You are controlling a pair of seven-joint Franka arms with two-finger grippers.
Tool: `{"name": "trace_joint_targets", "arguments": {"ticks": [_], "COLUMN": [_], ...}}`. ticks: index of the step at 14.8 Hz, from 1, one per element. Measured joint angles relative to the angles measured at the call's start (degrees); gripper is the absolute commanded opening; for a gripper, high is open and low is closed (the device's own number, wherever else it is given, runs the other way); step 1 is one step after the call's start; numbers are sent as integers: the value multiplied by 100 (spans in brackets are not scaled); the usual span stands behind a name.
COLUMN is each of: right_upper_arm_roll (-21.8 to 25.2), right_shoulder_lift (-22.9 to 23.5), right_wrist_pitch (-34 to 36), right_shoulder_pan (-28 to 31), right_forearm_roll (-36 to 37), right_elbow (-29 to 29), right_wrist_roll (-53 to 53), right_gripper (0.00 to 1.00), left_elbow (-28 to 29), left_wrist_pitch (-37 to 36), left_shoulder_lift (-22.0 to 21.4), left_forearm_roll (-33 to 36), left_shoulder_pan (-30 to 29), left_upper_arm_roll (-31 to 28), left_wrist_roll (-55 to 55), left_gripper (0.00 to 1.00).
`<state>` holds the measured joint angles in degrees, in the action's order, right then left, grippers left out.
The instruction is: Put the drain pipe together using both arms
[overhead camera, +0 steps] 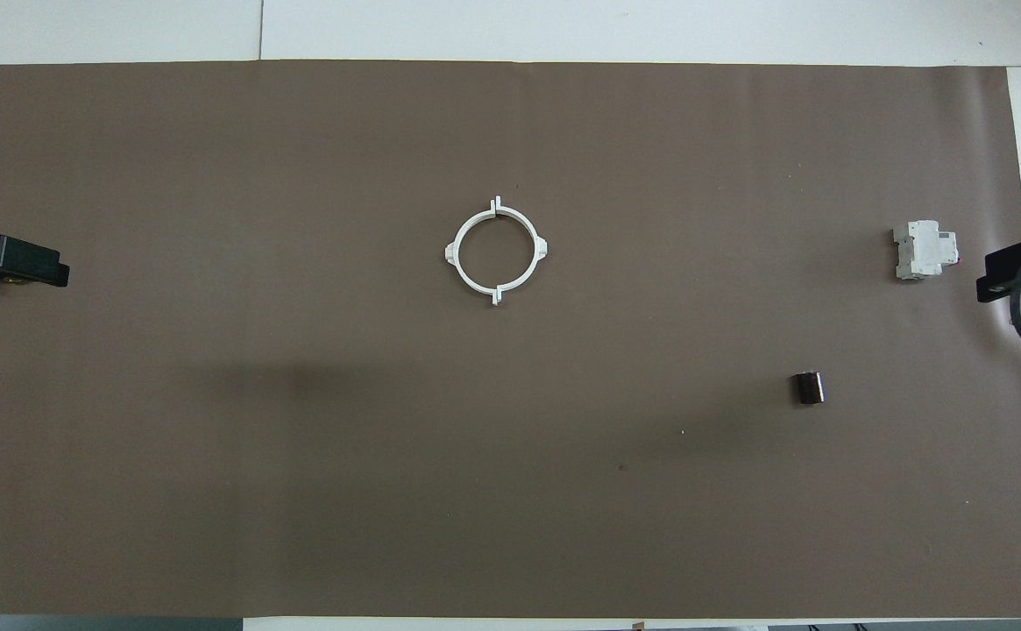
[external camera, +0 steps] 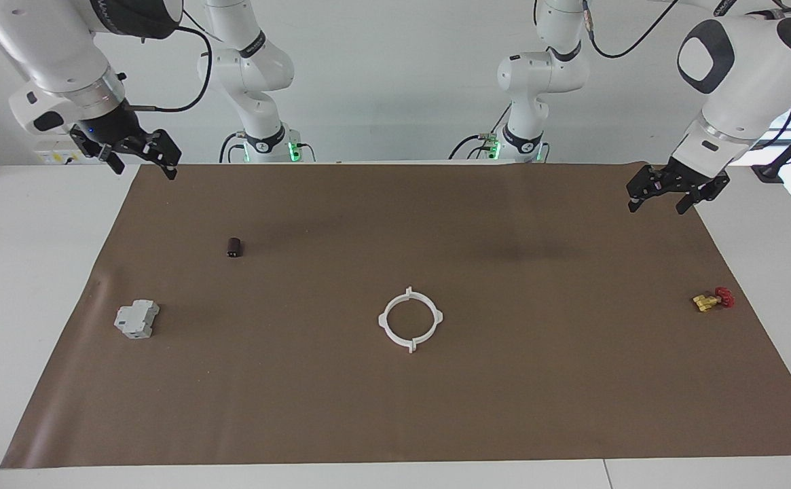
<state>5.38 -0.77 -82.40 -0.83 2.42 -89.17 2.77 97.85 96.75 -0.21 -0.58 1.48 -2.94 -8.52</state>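
Two white arms rise from the robots' end of the table. The left gripper (external camera: 668, 199) hangs in the air over the brown mat's (external camera: 544, 394) edge at the left arm's end, its fingers spread and holding nothing. The right gripper (external camera: 142, 163) hangs over the mat's edge at the right arm's end, also empty, fingers apart. The drain pipe (external camera: 410, 319) lies flat near the mat's middle, its two white halves closed into one ring. A grey block (external camera: 136, 318) and a small dark cylinder (external camera: 234, 247) sit toward the right arm's end; a yellow-and-red valve (external camera: 713, 299) sits toward the left arm's end.
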Motion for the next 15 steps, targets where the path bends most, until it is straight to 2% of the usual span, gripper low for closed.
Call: {"name": "trace_joint_targets", "arguments": {"ticks": [4,15], "right_upper_arm_roll": [0,0], "right_shoulder_lift": [0,0], "right_wrist_pitch": [0,0], "right_shoulder_pan": [0,0], "right_forearm_roll": [0,0], "right_elbow": [0,0], "right_wrist_roll": [0,0], "right_gripper": [100,100], "left_elbow": [0,1], "left_wrist_pitch": [-22,-213], "left_shoulder_lift": [-28,-90], "left_forearm_roll": [-4,-4], "left_shoulder_pan": [35,39], "left_upper_arm_roll": [17,26], "left_wrist_roll": [439,496], "left_gripper": [100,100]}}
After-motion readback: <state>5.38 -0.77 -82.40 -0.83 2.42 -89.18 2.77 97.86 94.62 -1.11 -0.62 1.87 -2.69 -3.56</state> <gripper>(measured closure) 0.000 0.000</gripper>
